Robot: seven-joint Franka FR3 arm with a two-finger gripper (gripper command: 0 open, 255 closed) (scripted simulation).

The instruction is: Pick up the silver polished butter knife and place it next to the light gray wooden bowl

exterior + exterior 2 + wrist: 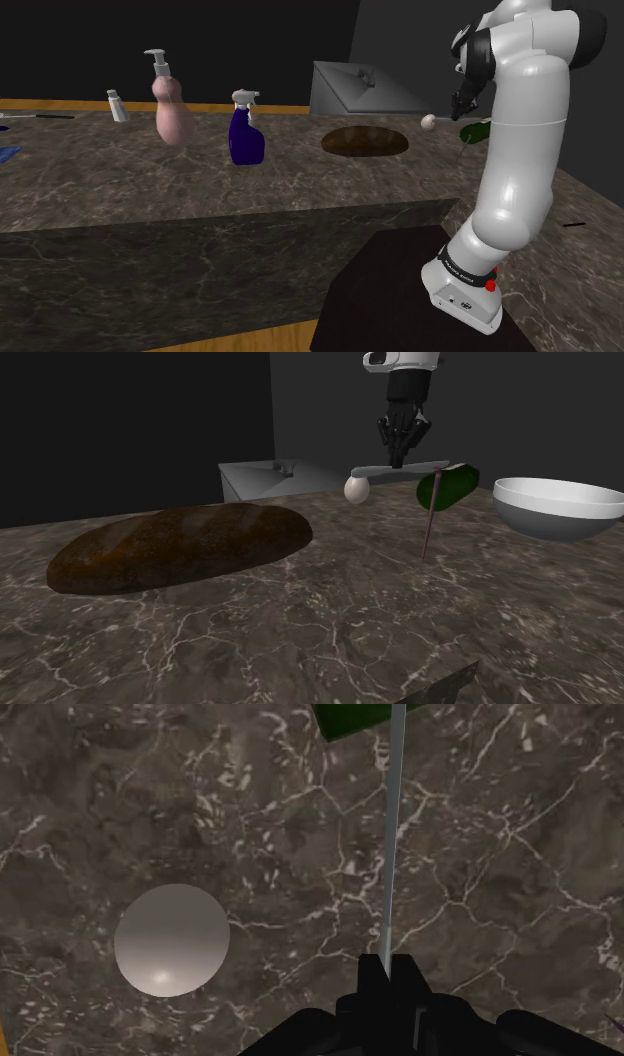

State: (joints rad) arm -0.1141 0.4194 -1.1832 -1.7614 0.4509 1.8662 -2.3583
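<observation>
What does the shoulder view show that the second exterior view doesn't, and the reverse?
Shoulder view, not the second exterior: a pink pump bottle, a blue spray bottle and the stand. Second exterior, not the shoulder: the pale bowl, and the end effector's hold on the knife. Both: the brown loaf, the egg and the marble counter.

In the second exterior view, the near tabletop (330, 622) lies open; a loaf (180, 547) blocks the left, while an egg (357, 489), a green vegetable (452, 484) and a bowl (550, 524) crowd the far right.
</observation>
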